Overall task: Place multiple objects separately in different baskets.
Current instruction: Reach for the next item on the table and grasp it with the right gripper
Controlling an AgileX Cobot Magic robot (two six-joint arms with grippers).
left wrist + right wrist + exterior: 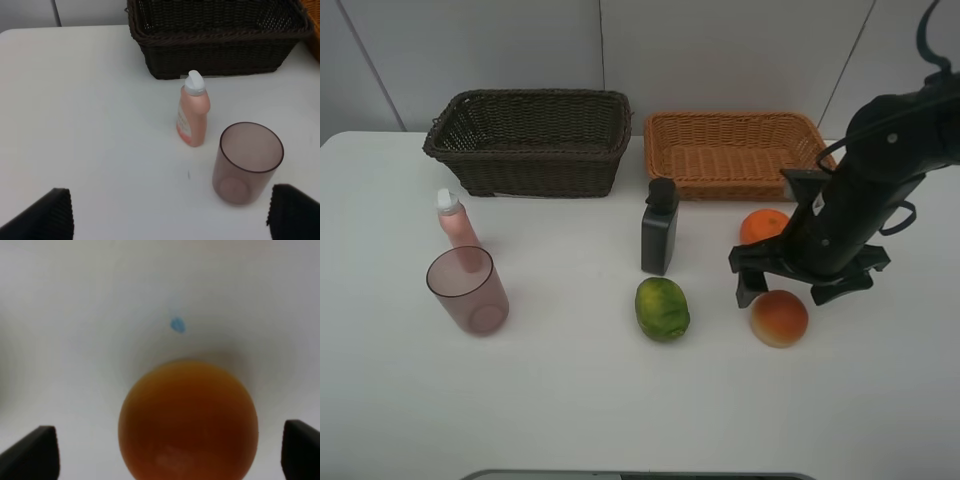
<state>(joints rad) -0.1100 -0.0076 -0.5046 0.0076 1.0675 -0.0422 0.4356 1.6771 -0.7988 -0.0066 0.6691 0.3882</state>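
The step in hand looks like the approach to the first pick: both woven baskets, the deeper dark brown wicker basket (pixel 530 175) and the shallower light orange-tan wicker basket (pixel 720 185), stand with nothing visible inside them, and all six items sit on the white table (pixel 570 400). The right gripper (pixel 795 292) hangs low between the round orange (pixel 763 225) and the red-yellow apple-like fruit (pixel 780 318), its jaws wide apart and gripping nothing. Its wrist view shows one round orange-toned fruit lying between the two fingertips. I judge this to be the apple-like fruit, though the blur leaves the orange possible. The next move calls for lowering until the fingers straddle the fruit at its widest part, then closing gently, since a round smooth fruit may roll or squirt out. After that comes a lift and a short carry to the tan basket just behind. The left gripper (pixel 170 215) is out of the high view; its own camera shows its jaws spread wide over bare table, short of the translucent pink-purple cup (pixel 247 162) and the slim pink bottle with a white cap (pixel 192 117), which stand close together in front of the dark basket. The green lime-like fruit (pixel 662 308) and the dark grey rectangular bottle (pixel 659 235) wait untouched near the middle
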